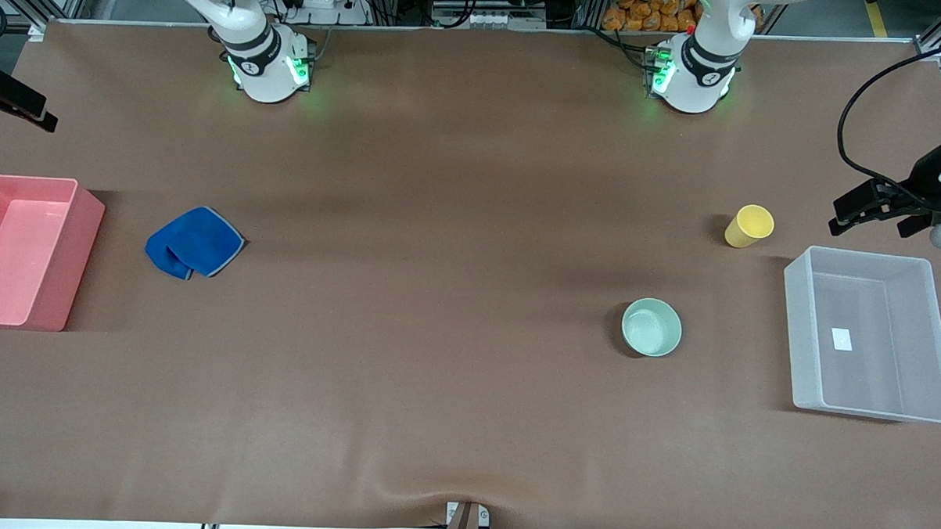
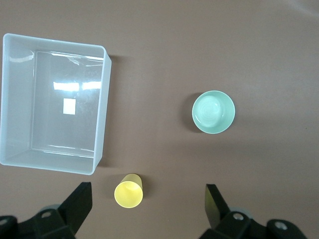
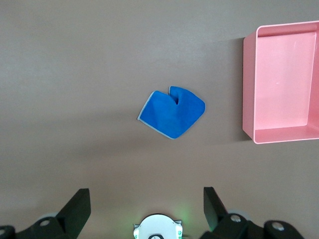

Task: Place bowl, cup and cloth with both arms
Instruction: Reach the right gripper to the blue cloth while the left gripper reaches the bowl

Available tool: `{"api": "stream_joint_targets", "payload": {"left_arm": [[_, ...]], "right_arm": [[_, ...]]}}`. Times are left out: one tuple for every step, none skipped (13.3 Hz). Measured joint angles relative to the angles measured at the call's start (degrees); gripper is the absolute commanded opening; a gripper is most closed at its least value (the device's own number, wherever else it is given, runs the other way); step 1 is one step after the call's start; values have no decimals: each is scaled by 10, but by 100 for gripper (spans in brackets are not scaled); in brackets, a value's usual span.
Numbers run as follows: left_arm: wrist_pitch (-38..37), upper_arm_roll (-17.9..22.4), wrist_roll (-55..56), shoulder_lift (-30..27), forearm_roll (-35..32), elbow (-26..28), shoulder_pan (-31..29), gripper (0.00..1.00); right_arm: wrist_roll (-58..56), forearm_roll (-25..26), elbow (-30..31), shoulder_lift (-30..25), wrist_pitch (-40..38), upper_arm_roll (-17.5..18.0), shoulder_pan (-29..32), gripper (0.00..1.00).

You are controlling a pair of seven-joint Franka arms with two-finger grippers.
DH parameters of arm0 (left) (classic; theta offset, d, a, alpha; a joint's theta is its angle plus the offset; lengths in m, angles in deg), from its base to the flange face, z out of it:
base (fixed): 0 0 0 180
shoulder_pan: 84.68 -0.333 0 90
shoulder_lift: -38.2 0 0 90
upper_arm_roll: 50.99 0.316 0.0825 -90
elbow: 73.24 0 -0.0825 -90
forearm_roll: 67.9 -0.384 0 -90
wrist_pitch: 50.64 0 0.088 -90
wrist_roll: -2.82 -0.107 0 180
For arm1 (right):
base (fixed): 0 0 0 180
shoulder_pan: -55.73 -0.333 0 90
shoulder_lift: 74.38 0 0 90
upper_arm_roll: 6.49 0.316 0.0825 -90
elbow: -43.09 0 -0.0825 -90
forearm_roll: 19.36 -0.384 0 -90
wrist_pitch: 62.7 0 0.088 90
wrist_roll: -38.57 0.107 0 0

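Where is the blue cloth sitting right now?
The folded bright blue cloth lies flat on the brown table toward the right arm's end, beside the pink plastic bin, touching nothing.

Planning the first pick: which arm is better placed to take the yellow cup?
The left. Its gripper hangs open above the cup, beside the clear bin. The right gripper is open near the cloth.

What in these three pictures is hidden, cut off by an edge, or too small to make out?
- Right gripper: cut by the front view's left edge; only its open fingertips show in the right wrist view.
- Pink bin: cut by the front view's edge.
- White label in the clear bin: too small to read.
- Cloth: its folds hide the underside.
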Motion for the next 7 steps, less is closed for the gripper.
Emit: {"api": "stream_joint_targets", "payload": {"left_arm": [[0, 0, 0, 0, 0, 0, 0, 100], [0, 0, 0, 0, 0, 0, 0, 100], [0, 0, 0, 0, 0, 0, 0, 100], [0, 0, 0, 1, 0, 0, 0, 100], [-1, 0, 0, 2, 0, 0, 0, 100], [-2, 0, 0, 6, 0, 0, 0, 100], [-3, 0, 0, 12, 0, 1, 0, 100]], "right_arm": [[0, 0, 0, 0, 0, 0, 0, 100], [0, 0, 0, 0, -1, 0, 0, 100], [0, 0, 0, 0, -4, 0, 0, 100], [0, 0, 0, 0, -6, 0, 0, 100], [0, 0, -1, 0, -8, 0, 0, 100], [0, 0, -3, 0, -9, 0, 0, 100], [0, 0, -5, 0, -10, -1, 0, 100]]}}
